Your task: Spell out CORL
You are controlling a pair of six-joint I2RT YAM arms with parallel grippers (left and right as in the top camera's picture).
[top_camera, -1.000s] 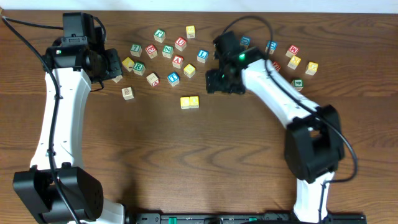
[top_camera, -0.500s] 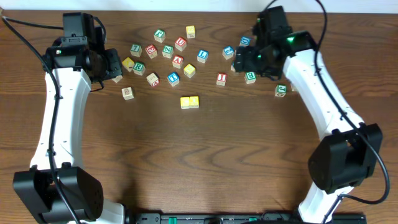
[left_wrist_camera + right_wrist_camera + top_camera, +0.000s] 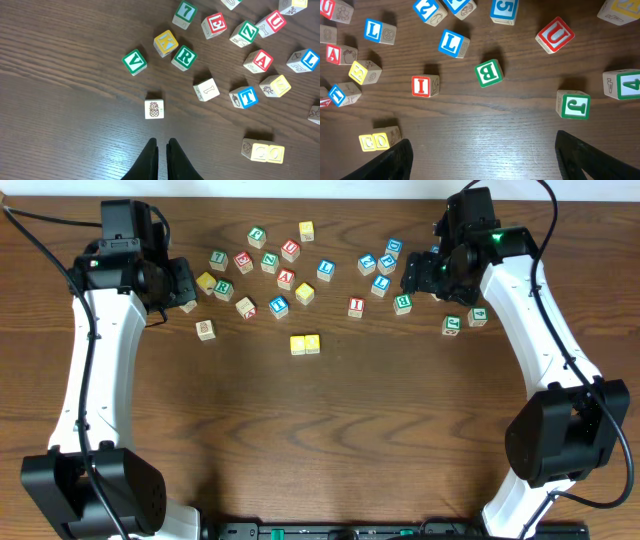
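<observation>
Two yellow cubes, C [image 3: 298,345] and O [image 3: 313,343], sit side by side at mid-table; the pair also shows in the left wrist view [image 3: 267,153] and the right wrist view [image 3: 374,141]. The green R cube [image 3: 223,289] [image 3: 184,57] lies in the left cluster. One blue L cube [image 3: 325,270] [image 3: 306,60] [image 3: 372,30] lies at the back middle and another [image 3: 380,284] [image 3: 452,43] nearer my right arm. My left gripper [image 3: 182,285] [image 3: 162,145] hovers shut and empty above the left cluster. My right gripper [image 3: 428,277] [image 3: 485,160] hangs wide open, empty, above the cubes at the back right.
Several other letter cubes lie scattered along the back. They include a pineapple cube [image 3: 154,109], green V [image 3: 134,62], red I [image 3: 356,306] [image 3: 425,85], green B [image 3: 403,304] [image 3: 488,72], green J [image 3: 574,105] and red U [image 3: 555,34].
My right arm has swung from beside the yellow pair to the back right, uncovering the red I cube. The left arm has not moved.
</observation>
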